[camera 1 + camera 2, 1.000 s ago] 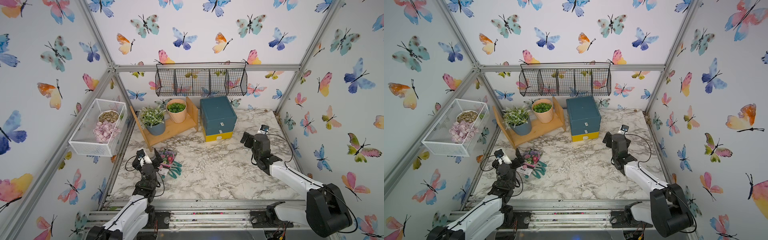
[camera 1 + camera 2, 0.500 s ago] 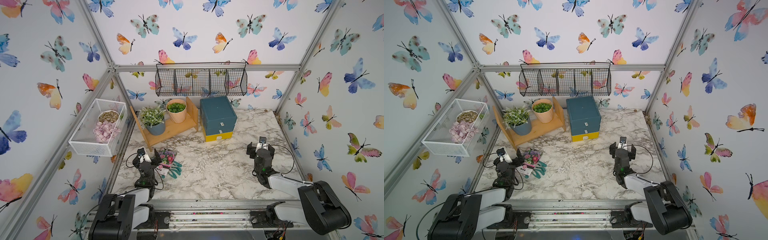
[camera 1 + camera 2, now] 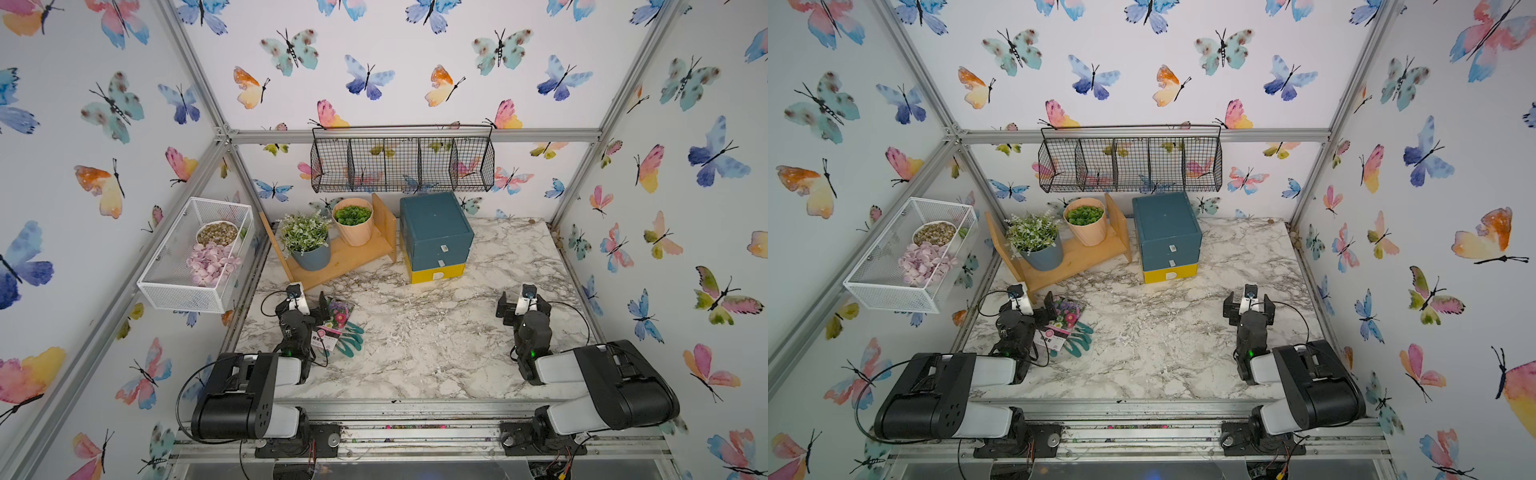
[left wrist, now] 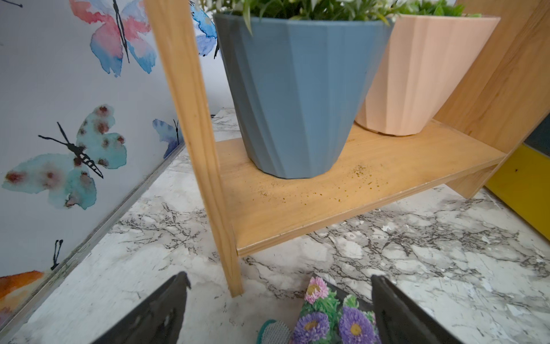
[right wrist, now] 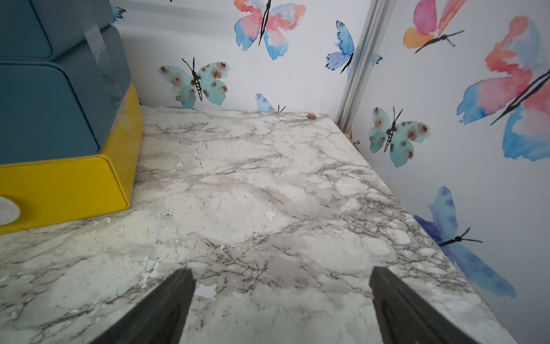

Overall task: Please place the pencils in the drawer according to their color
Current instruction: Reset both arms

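Nearest the base rail, the left gripper (image 3: 302,307) is held low over the table (image 3: 415,340), its jaws spread wide with nothing between them. A seed packet (image 3: 337,318) and a pair of gloves (image 3: 352,337) lie just beside it. The right gripper (image 3: 523,306) is likewise spread and empty above bare marble.

Farther back, the chest (image 3: 436,230) stands beside the wooden shelf (image 3: 353,255), with all three drawers (image 3: 434,259) pushed in. No pencils are seen in any view. They are judged to be inside the chest, though this cannot be confirmed.

Pencils are expected to be light, stiff, smooth and prone to rolling, and are best pinched across the shaft near mid-length. The small pale tabs (image 3: 444,248) offer the only hold on a drawer, and the light chest may slide when one is pulled.
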`<state>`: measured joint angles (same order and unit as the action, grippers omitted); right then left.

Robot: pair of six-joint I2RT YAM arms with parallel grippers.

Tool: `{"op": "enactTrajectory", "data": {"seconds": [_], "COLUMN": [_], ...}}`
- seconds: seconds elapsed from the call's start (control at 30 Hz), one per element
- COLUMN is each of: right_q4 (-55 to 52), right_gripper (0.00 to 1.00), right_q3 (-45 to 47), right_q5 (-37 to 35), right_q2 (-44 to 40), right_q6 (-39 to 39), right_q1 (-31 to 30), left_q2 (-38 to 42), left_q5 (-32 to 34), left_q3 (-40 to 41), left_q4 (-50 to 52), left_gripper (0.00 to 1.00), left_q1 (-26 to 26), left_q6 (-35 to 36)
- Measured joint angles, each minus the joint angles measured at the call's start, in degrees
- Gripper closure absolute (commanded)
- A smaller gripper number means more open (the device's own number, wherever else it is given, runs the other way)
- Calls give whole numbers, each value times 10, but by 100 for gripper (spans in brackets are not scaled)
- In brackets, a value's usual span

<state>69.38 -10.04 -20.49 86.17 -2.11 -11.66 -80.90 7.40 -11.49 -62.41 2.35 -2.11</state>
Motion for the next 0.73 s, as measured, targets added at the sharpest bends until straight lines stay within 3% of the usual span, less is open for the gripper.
{"op": "enactTrajectory", "data": {"seconds": [0.3, 0.73], "right_q4": [38, 6], "right_gripper": [2, 2], "right_q3": [-10, -34], "right_q5": [90, 106], "right_q2": [39, 39], "right_q6": [2, 17], "right_q1": [39, 46], "left_q2": [0, 0], "left_q5": [-7, -11], "left_q3": [0, 0], "left_q4": [3, 6], "left_gripper": [1, 2], "left_q1": [0, 0], "left_q6": [4, 6]}}
